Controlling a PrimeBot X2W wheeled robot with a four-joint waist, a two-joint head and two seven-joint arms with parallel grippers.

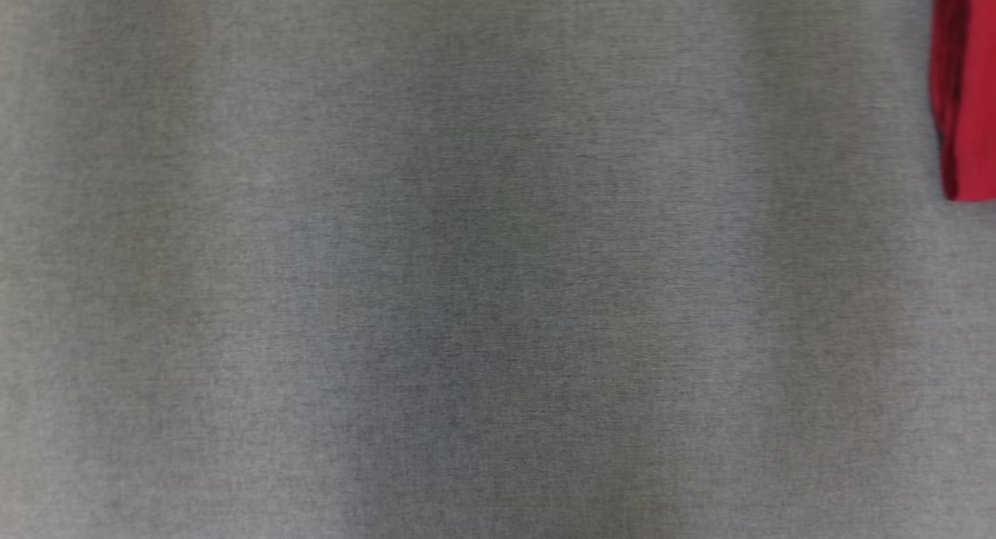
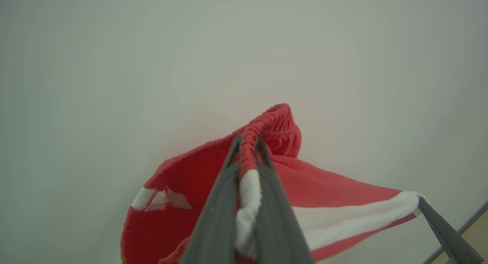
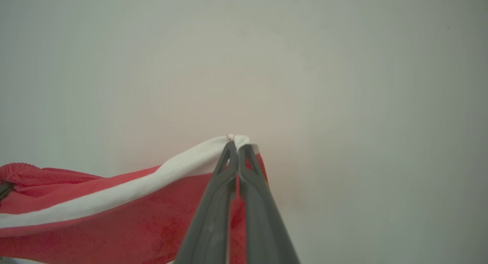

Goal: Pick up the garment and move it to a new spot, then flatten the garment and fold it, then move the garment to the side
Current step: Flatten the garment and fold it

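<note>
The garment is red cloth with a white stripe and a gathered elastic band. My left gripper is shut on that gathered band, where red meets white. At the stripe's far end the other arm's dark fingers pinch the cloth. In the right wrist view my right gripper is shut on the white corner of the garment, which stretches away to the left. A red edge of another cloth shows at the head view's upper right.
Grey woven table cloth spreads across the head view. Behind the garment in both wrist views is a plain pale surface. A thin grey bar crosses the left wrist view's lower right corner.
</note>
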